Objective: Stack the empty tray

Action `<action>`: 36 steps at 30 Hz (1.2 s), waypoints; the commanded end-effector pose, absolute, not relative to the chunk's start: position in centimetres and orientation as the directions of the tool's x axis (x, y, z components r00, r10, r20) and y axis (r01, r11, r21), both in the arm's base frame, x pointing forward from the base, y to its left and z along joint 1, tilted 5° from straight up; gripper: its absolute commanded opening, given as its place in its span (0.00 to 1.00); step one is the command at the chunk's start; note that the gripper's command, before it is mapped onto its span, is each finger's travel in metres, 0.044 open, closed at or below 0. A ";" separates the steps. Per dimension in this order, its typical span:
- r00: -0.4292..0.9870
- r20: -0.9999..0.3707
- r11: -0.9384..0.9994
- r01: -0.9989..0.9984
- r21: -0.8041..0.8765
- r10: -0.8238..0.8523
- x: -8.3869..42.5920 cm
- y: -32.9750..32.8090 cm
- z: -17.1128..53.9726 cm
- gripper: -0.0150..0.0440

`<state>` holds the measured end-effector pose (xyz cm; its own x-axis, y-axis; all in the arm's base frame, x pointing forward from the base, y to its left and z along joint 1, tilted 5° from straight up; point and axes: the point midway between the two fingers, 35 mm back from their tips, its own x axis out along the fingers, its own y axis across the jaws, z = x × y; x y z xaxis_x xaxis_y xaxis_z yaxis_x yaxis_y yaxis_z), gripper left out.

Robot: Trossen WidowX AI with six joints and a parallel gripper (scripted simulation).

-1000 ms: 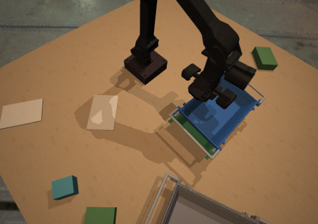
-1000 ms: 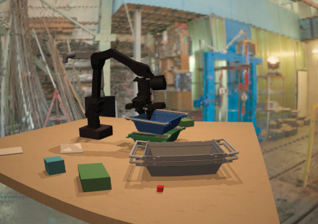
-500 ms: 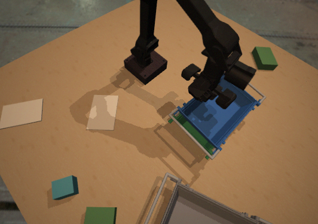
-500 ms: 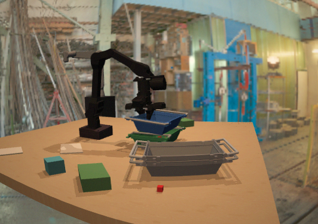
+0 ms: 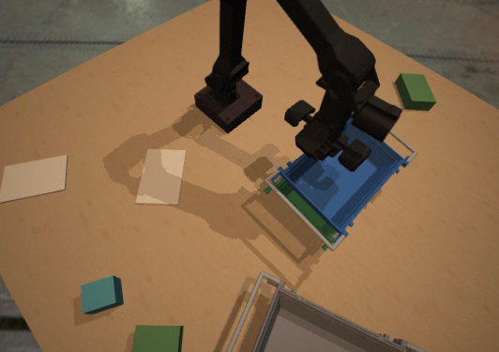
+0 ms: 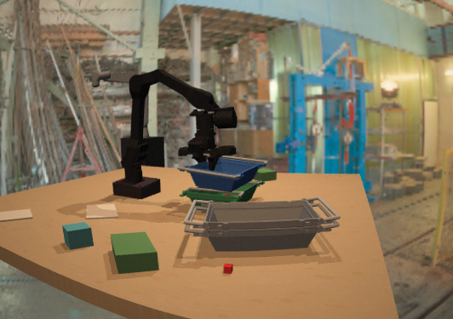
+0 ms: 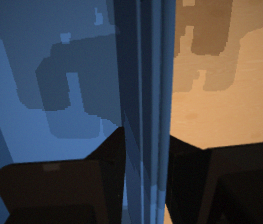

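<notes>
The blue tray (image 5: 344,196) (image 6: 213,181) (image 7: 157,75) is empty and in the air, over the green tray (image 5: 305,206) (image 6: 197,195). My gripper (image 5: 316,154) (image 6: 209,163) (image 7: 134,131) is shut on one long side wall of the blue tray, one finger inside and one outside. The blue tray's wire bars are out at its ends; the near bar (image 5: 300,213) shows over the green tray's end. The green tray stands on the table, with a bit of red (image 6: 227,195) showing in it. Its bars and most of its load are hidden. Whether the trays touch cannot be told.
A grey tray stack (image 6: 260,241) with wire bars stands nearer the front. A green block (image 5: 415,90) (image 6: 266,174) is behind the blue tray. A teal block (image 5: 100,295) (image 6: 77,236), a larger green block (image 6: 134,254), a red cube (image 6: 228,268) and two pale flat sheets (image 5: 161,177) (image 5: 35,178) lie around.
</notes>
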<state>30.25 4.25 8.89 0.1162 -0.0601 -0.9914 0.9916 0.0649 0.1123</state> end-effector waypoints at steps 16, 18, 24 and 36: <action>0.076 -0.995 0.065 0.995 0.072 -0.063 29.5 4.1 8.1 0.33; 0.076 -0.995 0.065 0.995 0.072 -0.063 29.5 4.1 8.1 0.38; 0.076 -0.995 0.065 0.995 0.072 -0.063 29.5 4.1 8.1 0.53; 0.076 -0.995 0.065 0.995 0.072 -0.063 29.5 4.1 8.1 0.83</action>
<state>29.60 4.08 8.14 0.0799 -0.0652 -0.9947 0.9951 0.0632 0.0758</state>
